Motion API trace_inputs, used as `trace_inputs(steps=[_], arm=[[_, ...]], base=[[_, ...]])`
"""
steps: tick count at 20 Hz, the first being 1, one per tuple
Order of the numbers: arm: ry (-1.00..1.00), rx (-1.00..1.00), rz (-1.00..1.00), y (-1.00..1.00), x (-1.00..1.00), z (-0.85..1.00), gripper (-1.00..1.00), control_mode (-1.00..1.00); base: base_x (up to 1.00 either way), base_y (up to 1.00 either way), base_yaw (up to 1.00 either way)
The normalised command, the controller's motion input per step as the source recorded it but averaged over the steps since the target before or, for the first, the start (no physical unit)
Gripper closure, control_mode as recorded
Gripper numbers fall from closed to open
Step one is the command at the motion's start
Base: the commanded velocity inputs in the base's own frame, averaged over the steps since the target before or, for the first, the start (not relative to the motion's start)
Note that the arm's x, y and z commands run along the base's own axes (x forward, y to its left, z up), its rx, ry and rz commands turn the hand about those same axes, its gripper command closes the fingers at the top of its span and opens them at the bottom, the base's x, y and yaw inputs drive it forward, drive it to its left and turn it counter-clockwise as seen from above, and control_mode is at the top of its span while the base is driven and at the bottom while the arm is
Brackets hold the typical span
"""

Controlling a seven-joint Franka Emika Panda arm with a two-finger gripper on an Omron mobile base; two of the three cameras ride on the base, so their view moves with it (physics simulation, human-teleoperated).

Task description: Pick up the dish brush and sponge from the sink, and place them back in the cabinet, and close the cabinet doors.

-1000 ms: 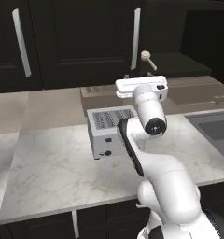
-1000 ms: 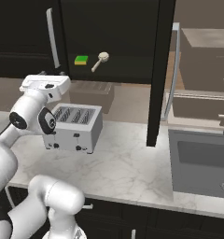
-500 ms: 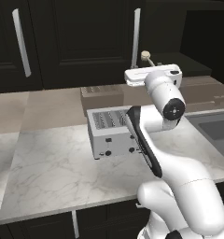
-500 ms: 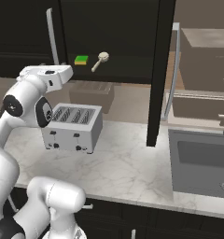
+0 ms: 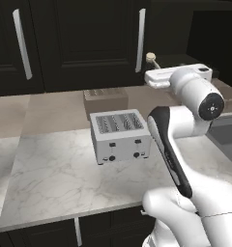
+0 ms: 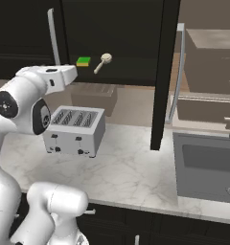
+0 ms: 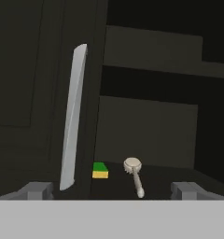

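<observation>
On the dark shelf of the cabinet (image 6: 117, 43), the sponge (image 6: 83, 61) lay flat, green face up with its yellow layer showing at the edge, and the dish brush (image 6: 103, 61) lay just to its right, close but apart. From the hand view the sponge (image 7: 100, 170) sat beside the brush (image 7: 134, 173), whose round cream head pointed into the cabinet and whose thin handle pointed toward the camera.

Gripper (image 7: 111, 190): fingertips (image 7: 35, 190) spread wide, nothing between them, aimed at the shelf from in front of the opening. It was level with the shelf in the right base view.

Cabinet doors: only the right one stood open. One door (image 6: 164, 72) was seen edge-on as a tall black panel right of the opening, with its silver bar handle (image 6: 178, 76). The other door's handle (image 7: 73, 116) rose left of the sponge in the hand view.

Below, a toaster (image 5: 120, 135) stood on the marble counter (image 5: 65, 178). The sink (image 6: 208, 167) lay to the right, with nothing seen in the visible part of the basin.
</observation>
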Motion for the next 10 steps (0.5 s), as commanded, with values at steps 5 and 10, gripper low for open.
trace_inputs(steps=[5, 10], arm=[[-0.01, 0.0, 0.09, -0.46, -0.28, 0.0, -1.0, -1.0], [-0.01, 0.0, 0.09, -0.39, -0.21, 0.0, -1.0, -1.0]], base=[[0.0, 0.0, 0.0], [0.0, 0.0, 0.0]])
